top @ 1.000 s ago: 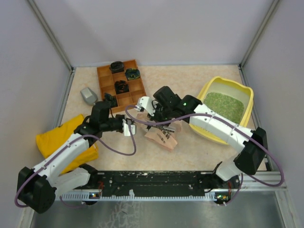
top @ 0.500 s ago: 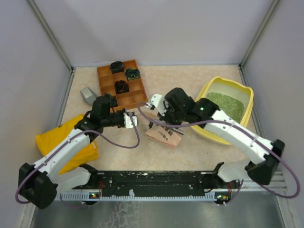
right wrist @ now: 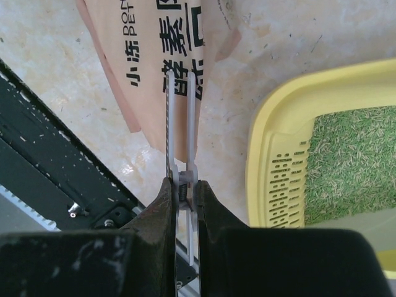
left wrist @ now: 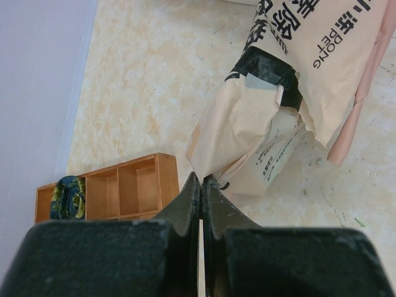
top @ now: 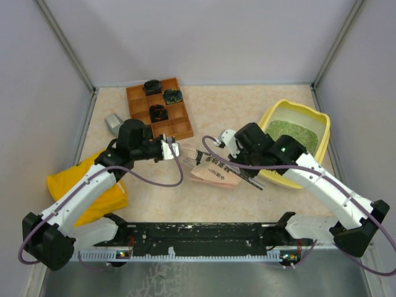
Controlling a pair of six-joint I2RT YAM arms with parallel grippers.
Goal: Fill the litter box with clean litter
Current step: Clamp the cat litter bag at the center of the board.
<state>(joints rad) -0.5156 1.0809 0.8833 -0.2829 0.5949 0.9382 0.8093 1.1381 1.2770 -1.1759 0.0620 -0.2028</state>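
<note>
- Starting at 6 o'clock, the black rail [top: 204,232] carries both arm bases, and each arm reaches in toward the middle of the table.
- At 8 o'clock a yellow cloth bag [top: 68,179] lies slumped under the left arm, well apart from the work.
- Near the centre a pink pouch [top: 213,176] is held up off the table by its end, in the left claw, with its printed side up and a black band [left wrist: 266,71] across it. Held there, it is probably within reach of both arms.
- The left claw [left wrist: 201,185] has its jaws closed on the end of the pouch. It points toward 3 o'clock at the pouch's edge, gripping it.
- The right claw [right wrist: 182,185] is clamped on a thin grey strip [right wrist: 179,117], seen edge-on, which reaches out over the pouch. I cannot tell what the strip is; it may be a closure for the pouch.
- At 2 o'clock sits the litter box [right wrist: 266,154], its near wall just beside the pouch, which keeps any pour short.
- Green litter [right wrist: 352,161] covers the part of the floor that shows, so filling looks well along, though the right arm hides part of it.
- At 11 o'clock a wooden tray [top: 137,111] holds dark items in some of its compartments, and a grey lump [top: 114,124] lies just beside it. Neither appears to be involved.
</note>
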